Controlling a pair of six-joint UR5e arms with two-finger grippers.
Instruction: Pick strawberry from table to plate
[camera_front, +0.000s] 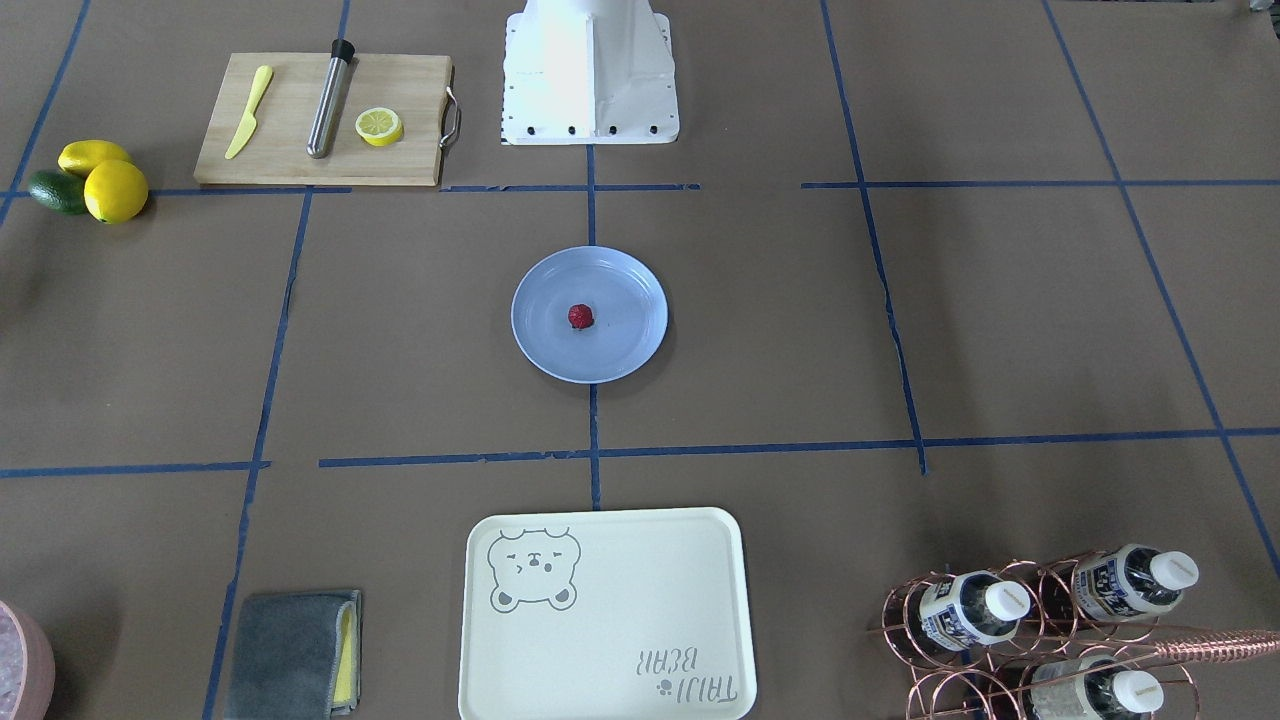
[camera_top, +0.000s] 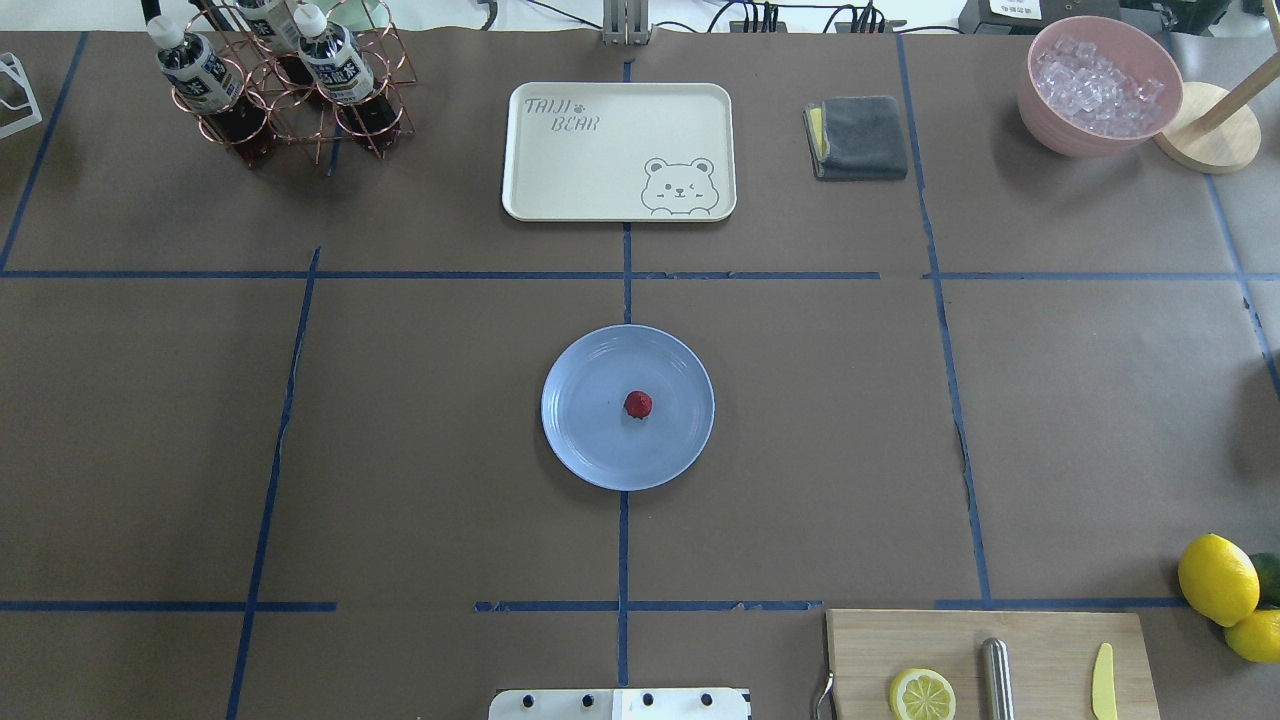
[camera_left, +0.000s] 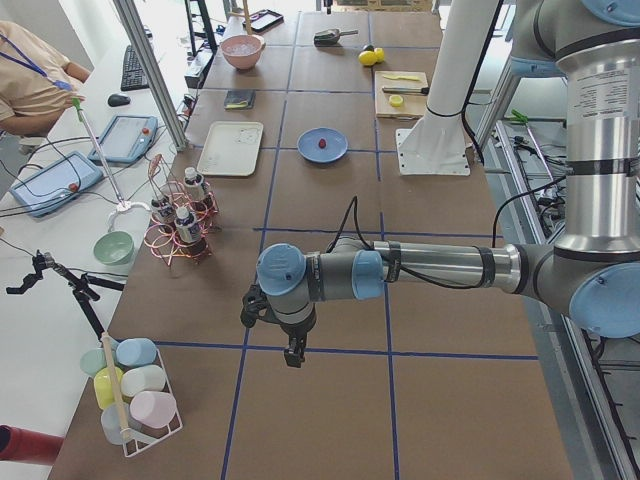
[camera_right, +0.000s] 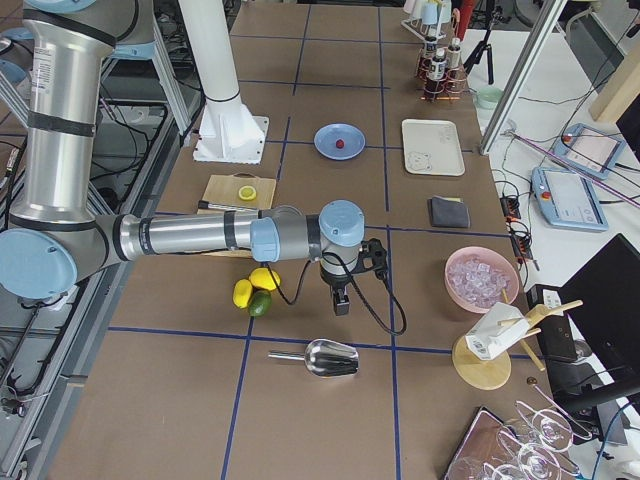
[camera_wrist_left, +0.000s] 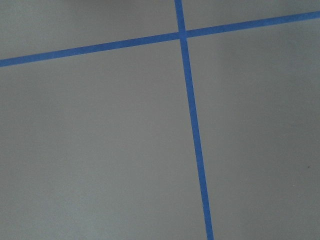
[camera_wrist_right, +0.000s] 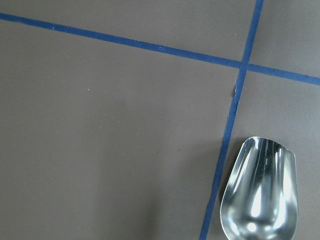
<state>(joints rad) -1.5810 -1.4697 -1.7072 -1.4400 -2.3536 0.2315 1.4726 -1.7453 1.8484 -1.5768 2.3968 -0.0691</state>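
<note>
The small dark red strawberry (camera_front: 580, 317) (camera_top: 638, 404) lies near the middle of the light blue plate (camera_front: 625, 355) (camera_top: 585, 445), at the centre of the brown-paper table (camera_top: 1100, 420). Neither gripper is near it. My left gripper (camera_left: 293, 355) shows only in the exterior left view, hanging low over the table far from the plate (camera_left: 335, 152); I cannot tell whether it is open or shut. My right gripper (camera_right: 341, 305) shows only in the exterior right view, beside the lemons and far from the plate (camera_right: 325, 148); its state I cannot tell either.
A cream bear tray (camera_top: 618, 150) and a grey cloth (camera_top: 858, 137) lie beyond the plate. A cutting board (camera_front: 322, 120) carries a lemon half, a knife and a steel rod. Two lemons with an avocado (camera_front: 95, 180), a bottle rack (camera_top: 280, 80), an ice bowl (camera_top: 1098, 85) and a metal scoop (camera_wrist_right: 260, 195) stand around.
</note>
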